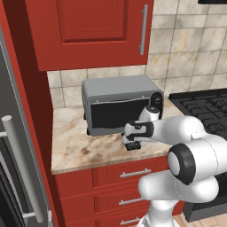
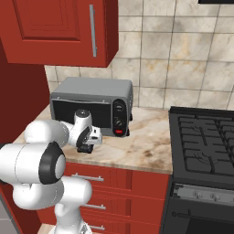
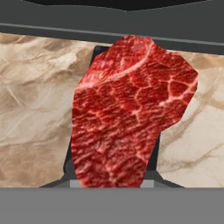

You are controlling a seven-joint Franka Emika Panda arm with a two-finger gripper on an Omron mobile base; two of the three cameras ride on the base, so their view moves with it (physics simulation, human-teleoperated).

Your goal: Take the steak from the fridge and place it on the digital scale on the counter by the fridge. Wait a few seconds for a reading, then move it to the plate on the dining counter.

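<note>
Hand view, inspected first: we found the steak point(image 3: 131, 113) occupying the middle of the picture, red with pale marbling, standing tall from the bottom edge almost to the top. Behind its lower part we noted a dark flat shape, visible at both sides of the meat and above its left shoulder; we took this for the digital scale point(image 3: 97, 51), though the meat covered most of it. Whether the steak rested on it or hung just above it we could not tell. Beige marbled stone of the surface point(image 3: 35, 109) spread to either side, and a dark grey band, the foot of the toaster oven point(image 3: 65, 22), ran across the top.

From the left base view we recorded the end effector point(image 1: 133, 145) low over the surface point(image 1: 84, 146), just in front of the toaster oven point(image 1: 119, 104), with the arm reaching in from the lower right. Its fingers were drawn nearly together; we judged them closed on the steak, since the meat sat directly along the fingers in the hand view, although the finger tips themselves were hidden.

From the right base view we confirmed the end effector point(image 2: 85, 148) in the same place, before the toaster oven point(image 2: 91, 105) on the short surface point(image 2: 146, 141) above red drawers. At the left edge of the left base view we saw the fridge point(image 1: 11, 177) with its long silver handle. A black stove point(image 2: 205, 141) adjoined the surface on the right.
</note>
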